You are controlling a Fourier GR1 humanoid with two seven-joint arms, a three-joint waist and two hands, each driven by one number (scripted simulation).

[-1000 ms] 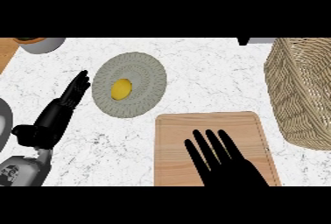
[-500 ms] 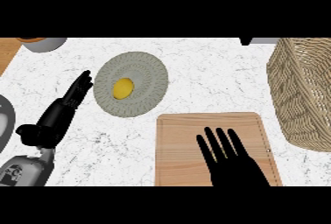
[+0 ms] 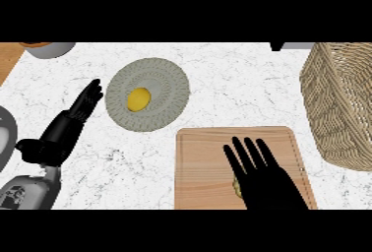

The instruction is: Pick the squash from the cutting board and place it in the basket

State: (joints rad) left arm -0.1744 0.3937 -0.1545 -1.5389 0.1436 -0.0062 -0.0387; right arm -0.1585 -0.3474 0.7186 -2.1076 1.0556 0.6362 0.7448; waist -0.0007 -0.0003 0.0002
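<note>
A wooden cutting board (image 3: pixel 203 167) lies at the lower middle of the counter. My right hand (image 3: pixel 263 177) hovers flat over it with straight fingers pointing away from me. A small yellowish edge of the squash (image 3: pixel 237 187) peeks out at the hand's left side; the rest is hidden beneath the palm. The woven basket (image 3: pixel 341 106) stands at the right edge, apart from the board. My left hand (image 3: pixel 69 123) rests open at the left, fingers up, beside a grey plate.
A grey woven plate (image 3: pixel 163 81) with a yellow item (image 3: pixel 138 99) on it sits left of centre, just behind the board. A grey bowl (image 3: pixel 51 48) is at the far left top, and a dark rim (image 3: pixel 6 135) shows at the left edge.
My right hand has shifted slightly right and away from me over the board, and the squash's edge now shows beside it. The left hand has barely moved.
</note>
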